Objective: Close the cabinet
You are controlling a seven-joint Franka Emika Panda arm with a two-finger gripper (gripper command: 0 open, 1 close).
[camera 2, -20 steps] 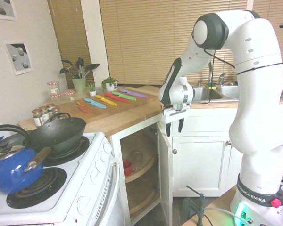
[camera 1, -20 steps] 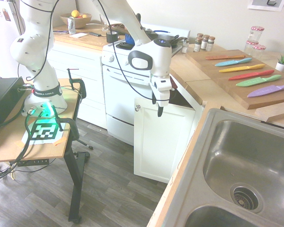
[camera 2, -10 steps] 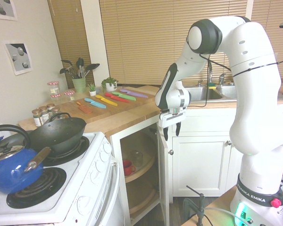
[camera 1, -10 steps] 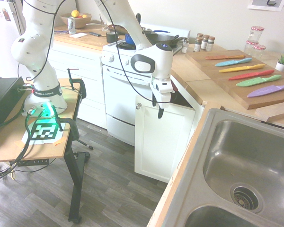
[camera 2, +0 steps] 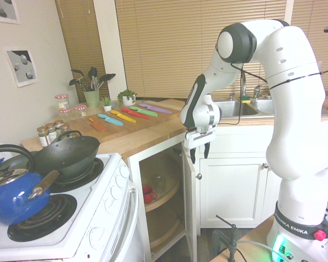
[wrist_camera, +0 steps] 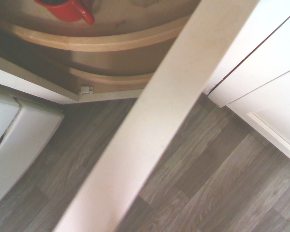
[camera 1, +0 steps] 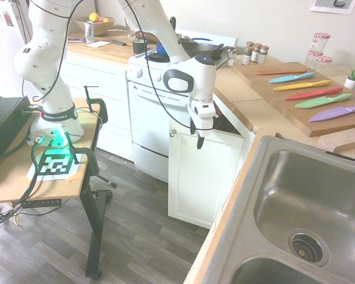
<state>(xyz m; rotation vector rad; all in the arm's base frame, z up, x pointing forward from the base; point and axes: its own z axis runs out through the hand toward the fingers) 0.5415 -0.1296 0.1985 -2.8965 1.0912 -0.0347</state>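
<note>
The cabinet [camera 1: 204, 177] is a white base unit between the oven and the sink counter. Its tall door stands swung out, with the small silver knob [camera 1: 173, 134] near its upper corner. In the second exterior view the door [camera 2: 189, 213] shows edge-on beside the open shelves [camera 2: 159, 199], which hold a red mug [camera 2: 148, 194]. My gripper [camera 1: 198, 136] [camera 2: 199, 154] hangs fingers-down, open, right at the door's top edge. The wrist view looks down along that white top edge [wrist_camera: 154, 121], with the red mug [wrist_camera: 67, 8] on the round wooden shelf behind.
The white oven [camera 1: 151, 118] stands directly beside the cabinet, with a wok [camera 2: 68, 155] and blue kettle [camera 2: 11, 191] on top. A board with coloured knives [camera 1: 310, 94] lies on the counter. The steel sink [camera 1: 307, 207] is nearby. Grey wood floor [camera 1: 142, 236] spreads before the door.
The gripper has shifted a little toward the oven side and settled at the door's top edge. The knob has moved slightly the same way.
</note>
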